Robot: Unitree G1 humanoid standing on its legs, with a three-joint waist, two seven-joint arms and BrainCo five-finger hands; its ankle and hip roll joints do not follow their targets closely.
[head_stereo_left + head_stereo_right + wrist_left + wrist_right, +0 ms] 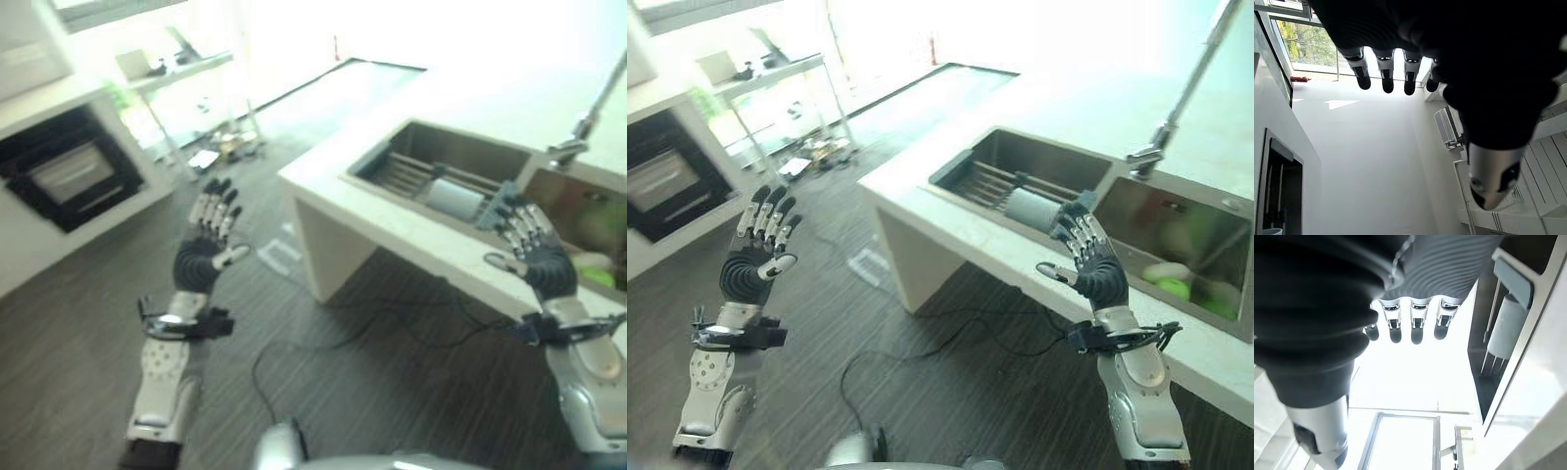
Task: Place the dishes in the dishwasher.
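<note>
Both robot hands are raised with fingers straight and spread, and both are empty. The left hand [204,257] is held up over a dark grey, wood-grain floor [88,333], well apart from the counter. The right hand [1093,262] is held up in front of the near edge of a white stone counter [950,220], with its fingertips showing against the sink.

Set into the counter is a stainless-steel double sink [1043,157]. Its left basin holds a metal wire rack [988,183] with a pale grey cylindrical cup [1031,209] lying on its side on the rack, just beyond the right hand's fingers. The right basin [1176,235] holds pale green and white round dishes [1176,281] lying at the bottom; their exact shapes cannot be made out. A tall, chrome tap [1176,113] rises from behind the divider between the two basins.

To the robot's left, a white cabinet holds a black built-in appliance with a glass-fronted door [61,174], closed as far as can be told. Farther back, a white shelf unit [784,78] stands near bright windows.
</note>
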